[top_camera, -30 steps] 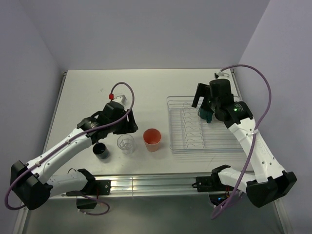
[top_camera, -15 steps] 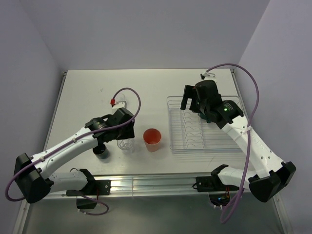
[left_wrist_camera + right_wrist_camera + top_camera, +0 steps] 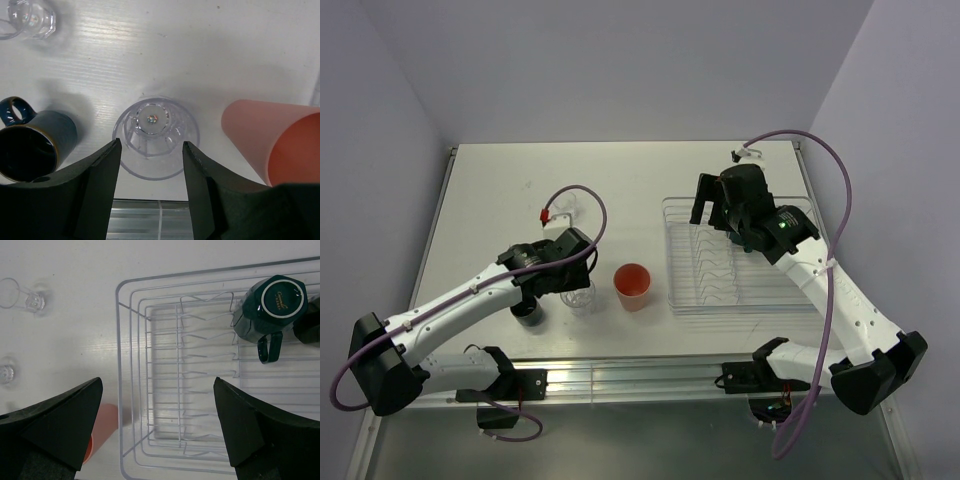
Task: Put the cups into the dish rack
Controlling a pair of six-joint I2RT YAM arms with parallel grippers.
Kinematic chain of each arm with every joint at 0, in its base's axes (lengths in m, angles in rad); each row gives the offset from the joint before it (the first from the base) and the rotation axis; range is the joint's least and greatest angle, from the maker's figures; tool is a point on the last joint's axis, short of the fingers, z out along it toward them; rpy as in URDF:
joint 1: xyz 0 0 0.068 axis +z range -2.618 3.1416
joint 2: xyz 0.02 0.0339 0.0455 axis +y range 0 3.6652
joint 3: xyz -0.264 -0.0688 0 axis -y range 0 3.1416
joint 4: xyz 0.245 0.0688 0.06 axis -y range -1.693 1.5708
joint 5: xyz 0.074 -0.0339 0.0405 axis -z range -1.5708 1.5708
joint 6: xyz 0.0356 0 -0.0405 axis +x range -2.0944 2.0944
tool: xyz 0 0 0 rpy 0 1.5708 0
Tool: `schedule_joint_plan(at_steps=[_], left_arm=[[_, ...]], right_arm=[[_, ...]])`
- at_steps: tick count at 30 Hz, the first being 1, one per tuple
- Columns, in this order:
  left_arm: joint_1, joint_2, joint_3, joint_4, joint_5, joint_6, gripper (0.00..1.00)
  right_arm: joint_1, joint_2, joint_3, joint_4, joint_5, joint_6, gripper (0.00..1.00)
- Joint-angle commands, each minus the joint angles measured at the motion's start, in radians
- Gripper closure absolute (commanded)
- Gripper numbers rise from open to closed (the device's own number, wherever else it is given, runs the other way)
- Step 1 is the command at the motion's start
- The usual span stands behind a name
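My left gripper [image 3: 151, 144] [image 3: 575, 280] is open, its fingers either side of an upright clear glass tumbler [image 3: 155, 135] [image 3: 580, 298] without touching it. A dark handled mug [image 3: 35, 147] [image 3: 528, 311] stands to its left, the salmon-orange cup [image 3: 272, 135] [image 3: 632, 286] to its right. A second clear tumbler [image 3: 31, 19] stands farther back. My right gripper [image 3: 157, 382] [image 3: 717, 215] is open and empty above the clear dish rack [image 3: 131, 390] [image 3: 720, 300]. A dark green mug [image 3: 270, 302] lies upside down in the rack's far right corner.
Two clear tumblers [image 3: 27, 299] [image 3: 6, 374] show on the table left of the rack in the right wrist view. Another dark shape [image 3: 309, 325] sits at the rack's right edge. The table's metal front rail [image 3: 620, 378] runs close in front of the left gripper.
My left gripper has moved toward the front edge and come over the clear tumbler. My right gripper has moved left, away from the green mug now resting in the rack.
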Motion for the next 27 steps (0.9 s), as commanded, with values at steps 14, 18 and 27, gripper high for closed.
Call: schedule_joint_plan(at_steps=[14, 18, 27], left_arm=[[0.078, 0.033, -0.064, -0.023, -0.016, -0.060, 0.47], [0.080, 0.059, -0.090, 0.014, 0.012, -0.057, 0.50], [0.081, 0.115, -0.141, 0.100, 0.053, -0.060, 0.73]], right_arm=[[0.007, 0.005, 0.009, 0.053, 0.016, -0.017, 0.00], [0.007, 0.005, 0.007, 0.053, 0.014, -0.020, 0.00], [0.007, -0.001, -0.003, 0.050, 0.024, -0.028, 0.00]])
